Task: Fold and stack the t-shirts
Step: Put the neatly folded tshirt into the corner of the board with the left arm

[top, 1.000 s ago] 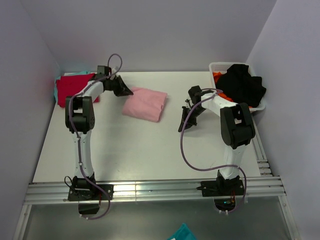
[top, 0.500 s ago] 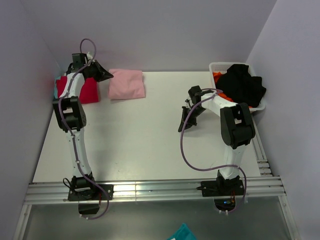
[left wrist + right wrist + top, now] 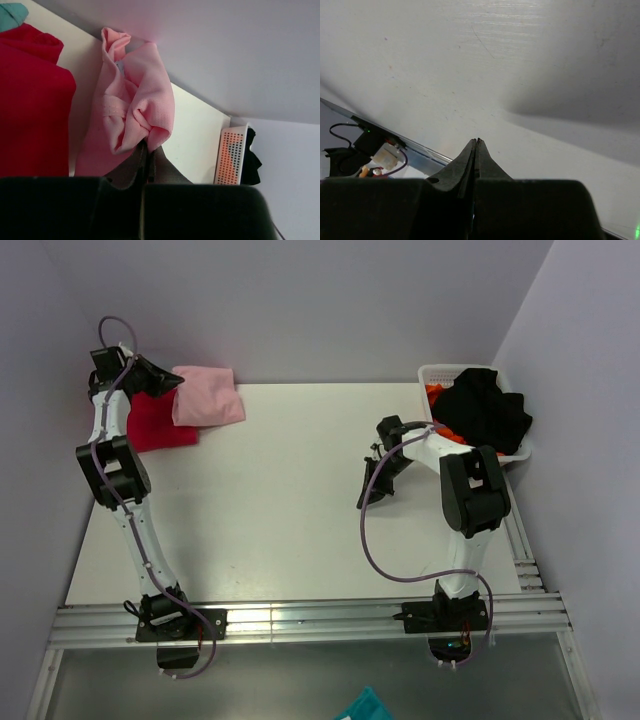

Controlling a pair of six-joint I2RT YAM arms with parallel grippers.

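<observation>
At near edge of worktop [image 3: 280, 540]: both arm bases sit on the rail [image 3: 300, 618], left arm stretched far, right arm folded back.

Mid-depth, right of centre: right claw [image 3: 476, 144] clenched tight, nothing between the fingers. Tips point down at bare worktop; can't tell if they touch it.

Far right corner: white basket [image 3: 432, 372] with black cloth [image 3: 485, 410] heaped over the rim and orange cloth [image 3: 435, 392] underneath. Well apart from the right claw.

Far left corner: left claw [image 3: 147, 150] clamped on a bunched fold of the pink tee [image 3: 208, 397]. Pink tee is folded into a rough square, far edge right up against the back wall [image 3: 320, 310]. Its left side overlaps the right edge of the red tee [image 3: 158, 425] in the top view. Can't tell if it rests on the red or hangs just above it.

Red tee lies folded flat on the worktop by the left wall. Teal tee [image 3: 12, 14] shows only as a small corner at the far side of the red one, seen in the left wrist view; whether it lies under the red, I can't tell.
</observation>
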